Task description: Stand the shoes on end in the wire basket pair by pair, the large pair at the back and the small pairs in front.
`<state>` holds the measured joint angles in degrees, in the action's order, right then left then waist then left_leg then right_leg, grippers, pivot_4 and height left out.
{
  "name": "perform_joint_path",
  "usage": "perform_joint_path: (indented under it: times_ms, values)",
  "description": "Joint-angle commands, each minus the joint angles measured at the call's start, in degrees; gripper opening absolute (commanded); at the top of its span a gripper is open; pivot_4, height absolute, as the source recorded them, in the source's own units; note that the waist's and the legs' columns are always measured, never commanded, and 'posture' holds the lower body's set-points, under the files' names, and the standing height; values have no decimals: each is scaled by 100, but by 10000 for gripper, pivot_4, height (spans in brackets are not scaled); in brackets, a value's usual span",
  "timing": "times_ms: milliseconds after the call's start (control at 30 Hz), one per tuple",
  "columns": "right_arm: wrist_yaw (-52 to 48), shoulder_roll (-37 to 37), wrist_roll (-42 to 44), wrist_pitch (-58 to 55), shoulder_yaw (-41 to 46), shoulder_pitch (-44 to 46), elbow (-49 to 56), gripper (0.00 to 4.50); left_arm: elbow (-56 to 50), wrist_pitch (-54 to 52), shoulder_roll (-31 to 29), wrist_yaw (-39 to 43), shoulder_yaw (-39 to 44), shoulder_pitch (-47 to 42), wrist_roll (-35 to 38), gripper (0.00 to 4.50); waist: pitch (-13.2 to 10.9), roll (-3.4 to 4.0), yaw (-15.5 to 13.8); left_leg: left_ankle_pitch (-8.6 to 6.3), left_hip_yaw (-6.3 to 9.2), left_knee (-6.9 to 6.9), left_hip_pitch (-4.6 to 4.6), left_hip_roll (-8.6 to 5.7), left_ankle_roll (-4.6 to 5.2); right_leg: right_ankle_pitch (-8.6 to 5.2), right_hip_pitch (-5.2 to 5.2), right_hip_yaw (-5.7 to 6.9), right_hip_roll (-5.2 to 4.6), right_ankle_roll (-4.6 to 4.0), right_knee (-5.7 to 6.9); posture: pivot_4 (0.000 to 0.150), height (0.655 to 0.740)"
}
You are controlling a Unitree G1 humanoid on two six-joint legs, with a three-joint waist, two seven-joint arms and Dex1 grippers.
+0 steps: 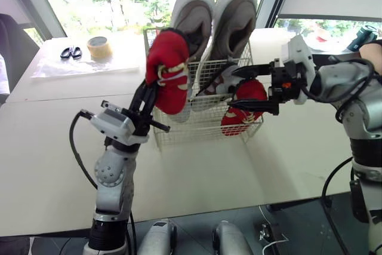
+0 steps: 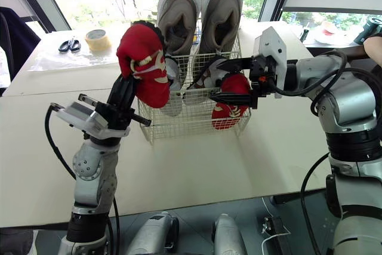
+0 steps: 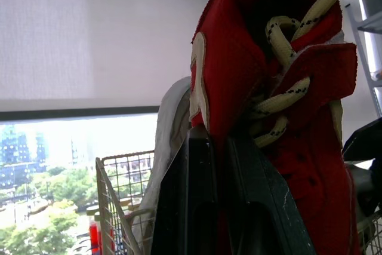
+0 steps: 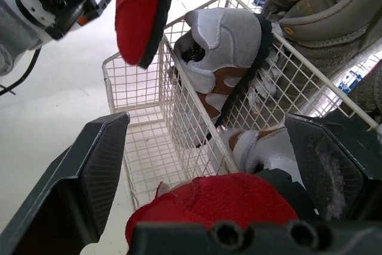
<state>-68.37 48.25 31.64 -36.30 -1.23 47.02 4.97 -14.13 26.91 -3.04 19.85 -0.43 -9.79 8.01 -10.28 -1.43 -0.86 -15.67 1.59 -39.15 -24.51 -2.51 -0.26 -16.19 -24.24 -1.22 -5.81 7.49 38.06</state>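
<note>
We see the left gripper (image 1: 146, 94) clamped on a red shoe (image 1: 170, 73). It holds the shoe with its long axis near upright and the laces facing near, above the near left corner of the wire basket (image 1: 197, 129). The second red shoe (image 1: 242, 117) stands on end in the near right corner. The right gripper (image 1: 233, 88) spreads wide astride its top, fingers clear of it. The large pair (image 1: 215, 19) stands at the far side.
</note>
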Motion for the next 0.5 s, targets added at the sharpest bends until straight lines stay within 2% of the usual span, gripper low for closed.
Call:
perform_joint_path:
  times_ms: [33,267,500]
  values:
    - [59,96,75,-130,170,-128,304,45000,331,656,287,-184,-272,-117,-246,604,2,-1,-4,-1,0,0,0,0,1,0,1,1,0,0,0,1500,7400]
    - [107,137,101,-252,275,-233,493,45000,361,918,305,-103,-570,103,-164,604,5,3,9,-18,1,0,3,1,30,0,4,2,1,0,0,1500,7400]
    - [188,159,163,-363,369,-356,664,45000,664,1509,212,-176,-574,487,-389,604,5,4,4,-18,1,0,3,1,31,0,4,2,0,-1,-1,1500,7400]
